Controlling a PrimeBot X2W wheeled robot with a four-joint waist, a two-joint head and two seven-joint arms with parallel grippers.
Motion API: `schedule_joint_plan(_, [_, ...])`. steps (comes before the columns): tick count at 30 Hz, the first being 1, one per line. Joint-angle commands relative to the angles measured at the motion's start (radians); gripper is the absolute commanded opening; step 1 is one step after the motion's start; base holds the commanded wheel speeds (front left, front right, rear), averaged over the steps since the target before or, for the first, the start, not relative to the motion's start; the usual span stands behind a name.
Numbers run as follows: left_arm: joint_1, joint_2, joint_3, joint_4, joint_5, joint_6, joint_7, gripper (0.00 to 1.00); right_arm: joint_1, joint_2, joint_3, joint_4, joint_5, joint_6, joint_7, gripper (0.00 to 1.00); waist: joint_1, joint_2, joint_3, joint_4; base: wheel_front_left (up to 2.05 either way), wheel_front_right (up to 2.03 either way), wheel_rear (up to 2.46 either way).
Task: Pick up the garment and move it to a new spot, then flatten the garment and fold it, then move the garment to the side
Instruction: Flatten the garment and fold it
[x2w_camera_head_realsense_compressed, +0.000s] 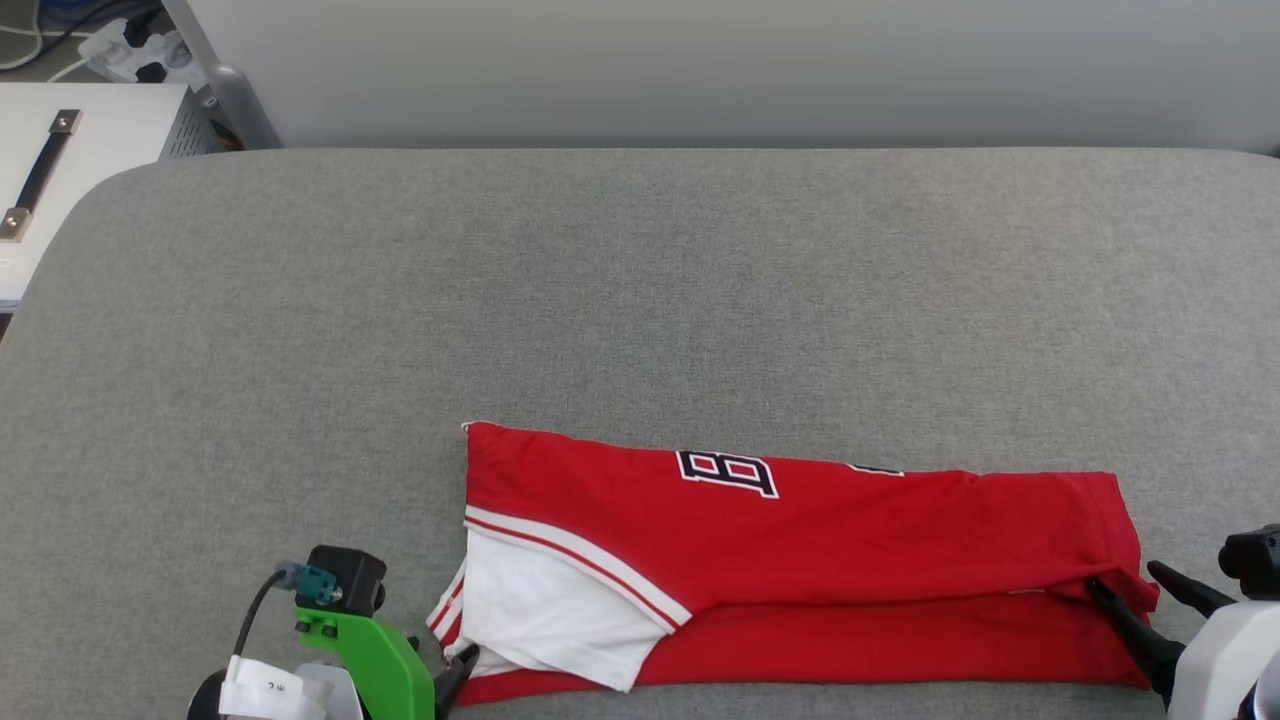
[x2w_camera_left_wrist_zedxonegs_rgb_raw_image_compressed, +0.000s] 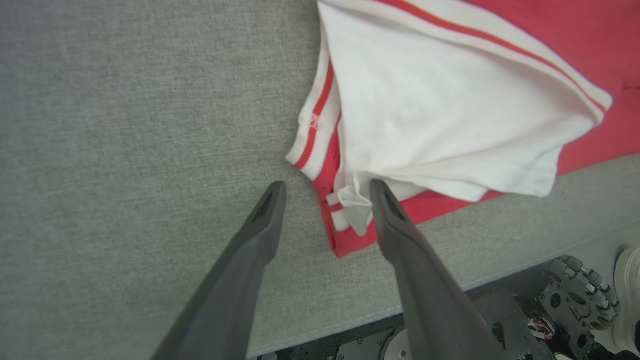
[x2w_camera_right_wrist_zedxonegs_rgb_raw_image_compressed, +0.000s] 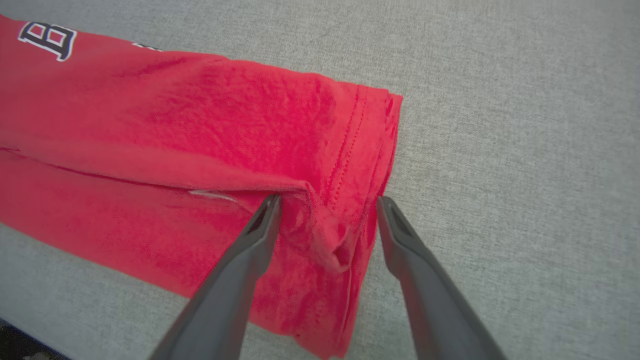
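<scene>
garment (x2w_camera_head_realsense_compressed: 850, 560): soft matt knit cloth | surface (x2w_camera_head_realsense_compressed: 600, 300): coarse grey woven fabric | fingers (x2w_camera_left_wrist_zedxonegs_rgb_raw_image_compressed: 245, 260): matt, perhaps plastic

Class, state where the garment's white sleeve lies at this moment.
In the head view the white sleeve lies at the left end of the folded garment, beside the open left gripper.

Green wrist bracket (x2w_camera_head_realsense_compressed: 380, 650), long dark fingers (x2w_camera_left_wrist_zedxonegs_rgb_raw_image_compressed: 250, 250)

Lettering (x2w_camera_head_realsense_compressed: 727, 473) on garment (x2w_camera_head_realsense_compressed: 850, 560) partly folded under, a 'B' readable; left hand (x2w_camera_head_realsense_compressed: 442, 660) half behind green mount (x2w_camera_head_realsense_compressed: 385, 660), cut by head view's bottom edge.
</scene>
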Motion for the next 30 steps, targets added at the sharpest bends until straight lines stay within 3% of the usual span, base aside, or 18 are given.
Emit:
schedule_joint_plan(1, [-0.001, -0.001, 0.003, 0.005, 0.001, -0.006, -0.009, 1.0, 0.012, 0.002, -0.003, -0.002, 0.014, -0.001, 0.012, 1.0, 0.0001, 0.0, -0.011, -0.001, 0.0, 0.0, 0.0])
schedule_joint_plan(7, [-0.003, -0.004, 0.031, -0.011, -0.001, -0.002, -0.058, 1.0, 0.037, -0.017, -0.043, -0.066, 0.078, -0.001, 0.081, 1.0, 0.0001, 0.0, -0.044, -0.004, 0.0, 0.0, 0.0])
schedule_joint_plan(13, [-0.027, -0.018, 0.084, -0.054, 0.047, 0.007, -0.198, 1.0, 0.073, -0.008, -0.159, -0.153, 0.132, -0.001, 0.2, 1.0, 0.0001, 0.0, -0.07, -0.002, 0.0, 0.0, 0.0])
schedule_joint_plan(21, [-0.053, -0.081, 0.128, -0.048, 0.174, -0.01, -0.479, 1.0, 0.106, 0.119, -0.335, -0.226, 0.095, -0.001, 0.414, 1.0, 0.0001, 0.0, -0.073, 0.007, 0.0, 0.0, 0.0])
schedule_joint_plan(25, [-0.054, -0.13, 0.181, -0.042, 0.254, -0.017, -0.527, 1.0, 0.108, 0.198, -0.414, -0.251, 0.046, -0.001, 0.51, 1.0, 0.0001, 0.0, -0.063, 0.016, 0.0, 0.0, 0.0])
schedule_joint_plan(30, [-0.019, -0.228, 0.342, -0.096, 0.436, -0.043, -0.53, 1.0, 0.091, 0.289, -0.515, -0.249, -0.053, -0.001, 0.597, 1.0, 0.0001, 0.0, -0.039, 0.032, 0.0, 0.0, 0.0])
